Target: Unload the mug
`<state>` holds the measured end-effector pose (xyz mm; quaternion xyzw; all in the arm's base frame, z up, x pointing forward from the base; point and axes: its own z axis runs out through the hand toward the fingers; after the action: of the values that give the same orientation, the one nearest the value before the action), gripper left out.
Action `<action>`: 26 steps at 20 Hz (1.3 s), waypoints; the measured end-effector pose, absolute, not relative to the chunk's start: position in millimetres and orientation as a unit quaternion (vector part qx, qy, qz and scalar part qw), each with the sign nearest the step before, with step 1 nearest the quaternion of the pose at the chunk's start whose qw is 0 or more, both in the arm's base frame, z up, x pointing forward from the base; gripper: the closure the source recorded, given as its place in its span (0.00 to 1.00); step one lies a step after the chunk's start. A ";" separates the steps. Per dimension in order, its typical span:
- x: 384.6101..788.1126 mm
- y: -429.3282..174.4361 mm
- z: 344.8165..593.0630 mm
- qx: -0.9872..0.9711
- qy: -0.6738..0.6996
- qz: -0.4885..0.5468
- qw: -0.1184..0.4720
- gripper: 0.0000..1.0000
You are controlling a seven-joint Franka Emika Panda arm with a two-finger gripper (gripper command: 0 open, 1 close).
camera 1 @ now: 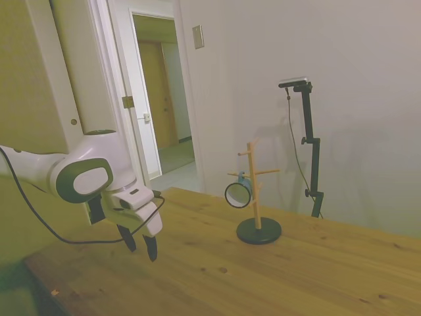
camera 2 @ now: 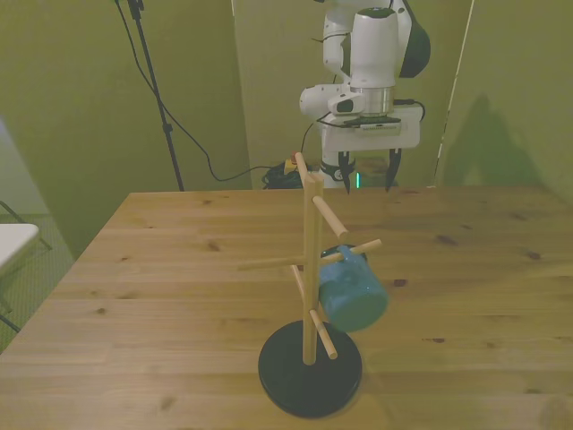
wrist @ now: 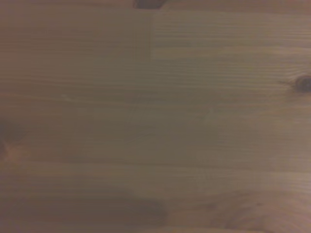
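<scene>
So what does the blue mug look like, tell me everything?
The mug is small, round and teal, and looks glazed. It hangs on its side from a peg of the wooden peg rack, above the rack's black base. In the side view its dark-rimmed opening faces outward. Only the rack touches it; the gripper is far off.

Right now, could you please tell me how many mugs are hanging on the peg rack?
1. The mug hangs on a lower peg of the rack, on the front view's right side of the post. None seems hidden.

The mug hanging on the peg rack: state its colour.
The mug is teal, a blue-green, seen best in the front view.
</scene>
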<state>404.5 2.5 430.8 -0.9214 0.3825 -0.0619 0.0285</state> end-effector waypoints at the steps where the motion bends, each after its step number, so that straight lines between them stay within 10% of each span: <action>1: 404.9 2.3 430.4 -0.921 0.383 -0.062 0.028 0.00; 26: 519.4 -47.7 471.2 -0.889 0.400 -0.209 0.078 0.00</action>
<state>519.4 -47.7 471.2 -0.8890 0.4001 -0.2085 0.0783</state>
